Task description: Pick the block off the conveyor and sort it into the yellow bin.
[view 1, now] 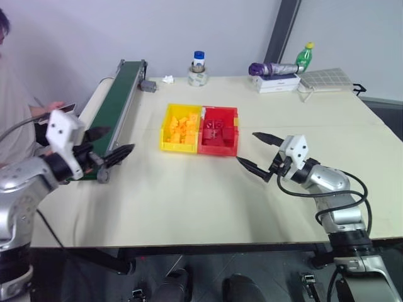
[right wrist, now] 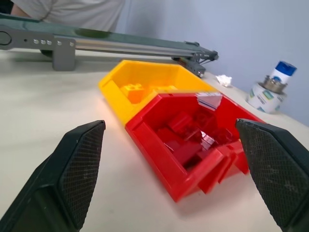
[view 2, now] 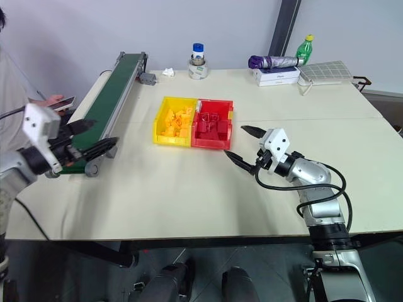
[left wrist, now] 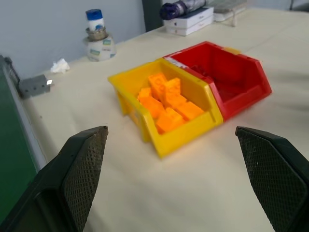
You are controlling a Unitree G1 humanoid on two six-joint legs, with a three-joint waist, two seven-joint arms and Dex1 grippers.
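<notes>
Counting two bins at frame centre: yellow bin (view 1: 180, 129) holding a heap of bricks, red bin (view 1: 219, 131) joined. One conveyor (view 1: 116, 104) upper left. Left tool (view 1: 108, 143) and right tool (view 1: 258, 153) both released, empty.

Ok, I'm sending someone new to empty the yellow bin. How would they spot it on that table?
Start at the long green conveyor along the table's left edge. Just to its right, mid-table, sit two small open trays joined side by side. The yellow bin is the one nearer the conveyor, heaped with orange-yellow bricks; its twin, the red bin, holds red bricks.
</notes>
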